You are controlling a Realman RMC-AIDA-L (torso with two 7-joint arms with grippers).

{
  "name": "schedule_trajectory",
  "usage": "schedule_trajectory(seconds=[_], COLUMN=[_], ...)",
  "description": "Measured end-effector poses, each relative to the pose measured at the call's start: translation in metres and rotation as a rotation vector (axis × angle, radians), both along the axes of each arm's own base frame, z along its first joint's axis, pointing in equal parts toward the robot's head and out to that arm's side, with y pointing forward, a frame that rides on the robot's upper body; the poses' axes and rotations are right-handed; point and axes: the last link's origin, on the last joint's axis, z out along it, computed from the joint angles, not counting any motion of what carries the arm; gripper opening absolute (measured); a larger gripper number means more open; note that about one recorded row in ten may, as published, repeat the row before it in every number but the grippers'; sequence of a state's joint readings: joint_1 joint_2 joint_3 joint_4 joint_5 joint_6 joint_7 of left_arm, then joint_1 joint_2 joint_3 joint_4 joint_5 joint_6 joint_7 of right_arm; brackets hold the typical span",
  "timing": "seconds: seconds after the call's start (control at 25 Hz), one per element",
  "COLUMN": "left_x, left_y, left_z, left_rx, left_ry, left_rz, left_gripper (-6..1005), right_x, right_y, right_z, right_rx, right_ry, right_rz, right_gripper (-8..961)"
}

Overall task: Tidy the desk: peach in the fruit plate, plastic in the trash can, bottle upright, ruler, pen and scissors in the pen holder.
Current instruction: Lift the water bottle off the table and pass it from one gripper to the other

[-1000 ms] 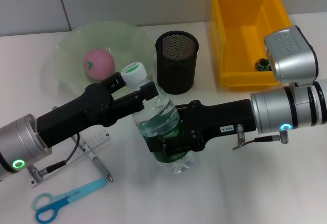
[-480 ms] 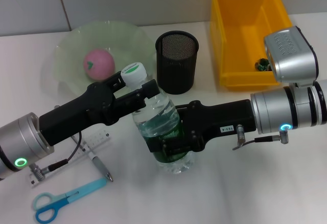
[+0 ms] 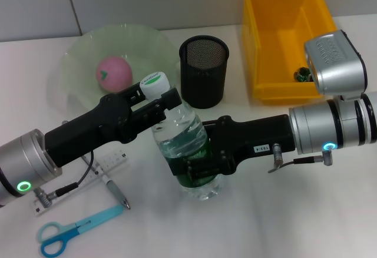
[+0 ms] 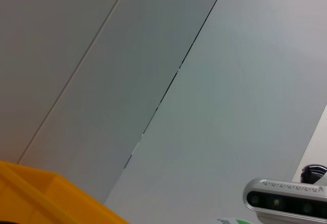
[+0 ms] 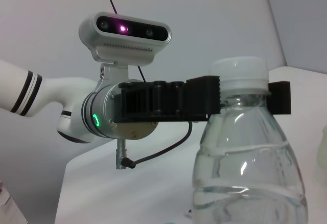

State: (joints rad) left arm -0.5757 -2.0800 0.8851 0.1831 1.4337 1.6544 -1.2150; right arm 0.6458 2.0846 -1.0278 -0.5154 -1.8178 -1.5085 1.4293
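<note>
1. Risk, tipping: the bottle (image 3: 189, 152) is tilted above the bench (image 3: 283, 222), held by the right arm only. The left pincer (image 3: 158, 100) is still closing around its neck just under the white-and-green cap; the right pincer (image 3: 197, 165) is pinching its lower body at the dark green label. If the right pincer lets go before the base sits flat, the bottle is likely to topple.
2. Risk, conflict: two grips on one thin-walled body can work against each other. Any sideways pull from one pincer would probably twist or crush the clear plastic.
3. Risk, collision: the pen holder (image 3: 204, 70) stands just beyond the left pincer, and the fruit plate (image 3: 79, 58), with the peach (image 3: 113, 73) in it, lies close on that pincer's outer side. A wide withdrawal could strike either.
4. Risk, sweep: the ruler (image 3: 112, 165), a pen (image 3: 116, 193) and the scissors (image 3: 73, 232) lie on the bench beneath and behind the left arm. A low retreat could drag them.
5. Appearance of the bottle: clear ribbed plastic, with water showing in it, cap closed.
6. The trash can (image 3: 259, 46) stands beyond the right arm, well apart from both pincers, with a small dark item inside.
</note>
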Motion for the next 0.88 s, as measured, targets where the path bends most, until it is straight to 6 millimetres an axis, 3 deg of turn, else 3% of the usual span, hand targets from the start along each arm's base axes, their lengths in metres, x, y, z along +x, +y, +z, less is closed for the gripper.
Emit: schedule_trajectory(seconds=[0.56,0.76,0.88], left_x=[-0.0017,-0.0017,-0.0017], left_y=[0.0013,0.0013,0.0013], left_z=[-0.001,-0.001,-0.001], left_rx=[0.013,0.013,0.013], left_ry=[0.013,0.013,0.013], left_rz=[0.008,0.008,0.008], left_gripper=[584,454,451], right_x=[-0.0001,-0.0001,0.0], right_y=[-0.0001,-0.0001,-0.0001], right_z=[0.0,0.0,0.0], right_rx=[-0.001,-0.001,-0.001], right_ry=[0.001,0.001,0.001], right_rz=[0.0,0.0,0.0], right_gripper=[736,736,737])
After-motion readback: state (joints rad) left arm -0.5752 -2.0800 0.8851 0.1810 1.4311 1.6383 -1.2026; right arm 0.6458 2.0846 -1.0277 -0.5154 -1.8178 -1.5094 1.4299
